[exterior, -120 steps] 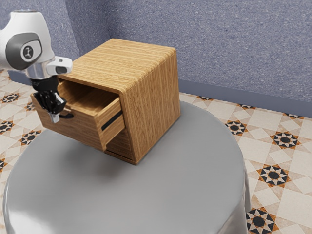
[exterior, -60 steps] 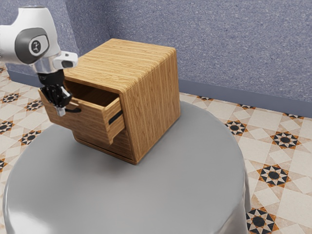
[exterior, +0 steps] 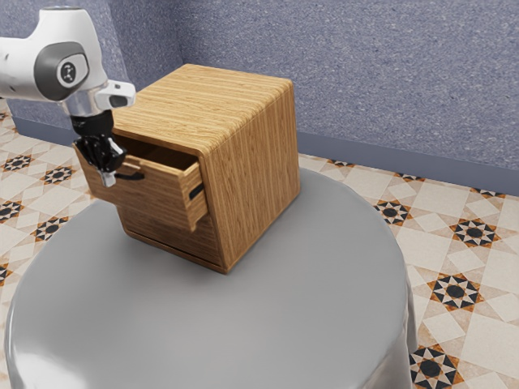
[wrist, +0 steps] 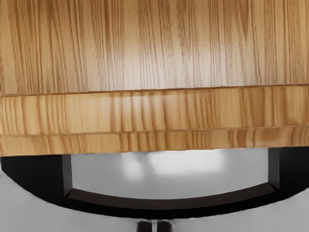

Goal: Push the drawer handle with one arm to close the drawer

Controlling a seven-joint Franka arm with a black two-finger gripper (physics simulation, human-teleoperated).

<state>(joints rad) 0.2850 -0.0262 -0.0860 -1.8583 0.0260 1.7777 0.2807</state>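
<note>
The black gripper (exterior: 109, 179) is closed, its two fingertips together with nothing clasped between them, and it points downward at the front of the open drawer. Nearest to it is the black handle (exterior: 132, 176), a curved bar bowing out from the wood toward the tool. In the wrist view the tips of the gripper (wrist: 154, 226) sit right at the middle of the bar's outer edge; whether they actually touch it, I cannot tell. Both ends of the handle meet the wood, and grey shows through the gap behind the bar.

Just past the handle stands the wooden drawer (exterior: 158, 193), at the upper part of the cabinet. It is partly out, its front apart from the cabinet face, with some of its shadowed inside visible beyond the front panel. A dark slot (exterior: 195, 191) runs along the drawer's side wall, farther from the tool than the handle.

Above the tool is the white arm (exterior: 65, 49). Beyond the drawer is the wooden cabinet (exterior: 251, 154), upright, with rounded top edges. Below both the tool and the drawer spreads the round grey table (exterior: 284, 324), which carries the cabinet. Farther off lie the patterned floor tiles (exterior: 474, 232), and behind the cabinet rises the speckled blue-grey wall (exterior: 389, 73).
</note>
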